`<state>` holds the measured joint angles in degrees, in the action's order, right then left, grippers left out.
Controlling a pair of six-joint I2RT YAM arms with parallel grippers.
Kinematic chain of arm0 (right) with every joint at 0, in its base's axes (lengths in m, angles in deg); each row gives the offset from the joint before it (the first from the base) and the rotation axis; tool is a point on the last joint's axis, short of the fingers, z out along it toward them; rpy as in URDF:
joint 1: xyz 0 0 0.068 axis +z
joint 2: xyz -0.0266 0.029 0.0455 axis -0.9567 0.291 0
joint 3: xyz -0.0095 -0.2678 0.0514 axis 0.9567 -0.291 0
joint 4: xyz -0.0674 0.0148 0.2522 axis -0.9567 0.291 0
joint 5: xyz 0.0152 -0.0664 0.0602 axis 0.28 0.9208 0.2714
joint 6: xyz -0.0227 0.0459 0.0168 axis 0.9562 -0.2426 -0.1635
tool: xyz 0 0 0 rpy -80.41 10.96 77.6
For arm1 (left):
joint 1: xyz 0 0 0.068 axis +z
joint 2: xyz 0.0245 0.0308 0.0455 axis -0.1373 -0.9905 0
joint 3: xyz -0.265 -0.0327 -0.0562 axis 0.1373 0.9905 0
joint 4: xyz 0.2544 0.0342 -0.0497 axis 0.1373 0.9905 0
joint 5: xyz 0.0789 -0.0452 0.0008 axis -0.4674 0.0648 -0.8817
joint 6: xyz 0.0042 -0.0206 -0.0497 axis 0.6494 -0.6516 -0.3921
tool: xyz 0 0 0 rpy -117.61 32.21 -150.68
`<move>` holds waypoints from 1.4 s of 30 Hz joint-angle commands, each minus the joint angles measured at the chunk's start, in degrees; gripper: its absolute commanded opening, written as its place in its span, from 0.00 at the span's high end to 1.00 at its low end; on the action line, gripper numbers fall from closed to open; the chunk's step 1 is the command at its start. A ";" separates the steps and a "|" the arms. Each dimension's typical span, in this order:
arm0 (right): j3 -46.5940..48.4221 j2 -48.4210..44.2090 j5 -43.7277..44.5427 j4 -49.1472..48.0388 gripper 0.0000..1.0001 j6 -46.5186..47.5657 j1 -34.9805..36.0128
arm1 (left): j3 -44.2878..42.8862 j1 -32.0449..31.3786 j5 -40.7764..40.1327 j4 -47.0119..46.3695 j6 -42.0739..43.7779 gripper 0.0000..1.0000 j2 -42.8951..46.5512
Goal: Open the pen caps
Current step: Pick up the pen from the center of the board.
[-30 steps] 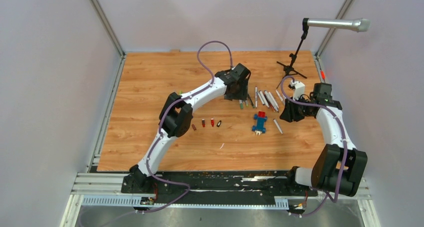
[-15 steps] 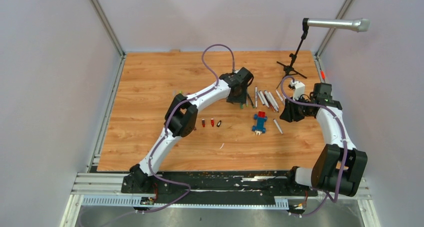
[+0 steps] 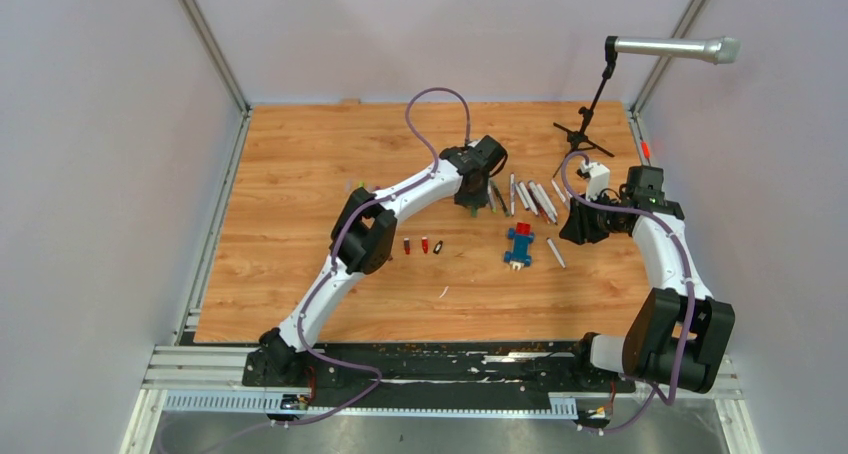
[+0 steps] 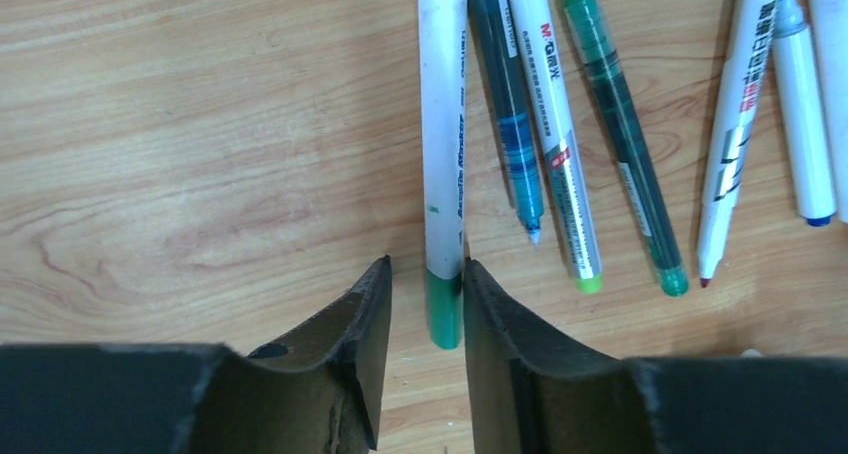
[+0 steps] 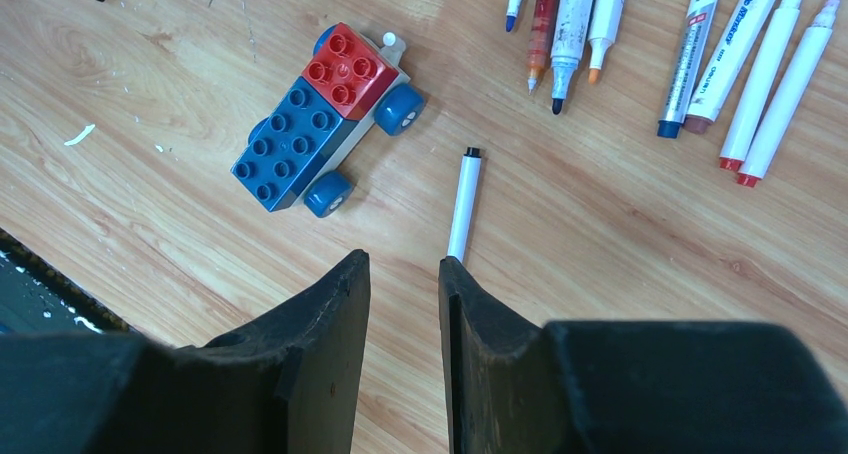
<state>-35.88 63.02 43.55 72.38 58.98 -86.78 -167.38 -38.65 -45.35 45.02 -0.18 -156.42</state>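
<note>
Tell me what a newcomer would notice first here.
The left tool straddles the green cap of a white pen, at the left end of a fan of pens toward the far right of the wooden table. Nearer, a blue-and-red brick car sits mid-table. The right tool hovers open over a lone white pen barrel beside it.

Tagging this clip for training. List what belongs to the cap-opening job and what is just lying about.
Belongs to the job:
- green cap on the white pen, between the left gripper's fingers
- loose caps mid-table
- other pens alongside

Just lying about:
- blue-and-red toy car
- microphone stand
</note>
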 commanded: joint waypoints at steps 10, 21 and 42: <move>0.53 -1.21 -2.09 0.05 0.67 1.37 -0.43 | 8.05 0.14 -8.79 3.59 13.10 0.72 2.03; 0.20 -2.14 -3.48 0.18 0.67 1.22 -0.71 | 17.71 3.86 0.48 -4.47 17.49 1.00 10.21; -0.45 -12.46 -41.22 -13.35 0.06 -5.16 8.63 | 75.15 4.53 22.74 -57.22 8.02 1.00 62.19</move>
<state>-41.57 48.46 9.65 64.07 59.87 -81.84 -98.72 -34.02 -30.97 3.98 13.96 -100.42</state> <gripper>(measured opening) 0.930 0.018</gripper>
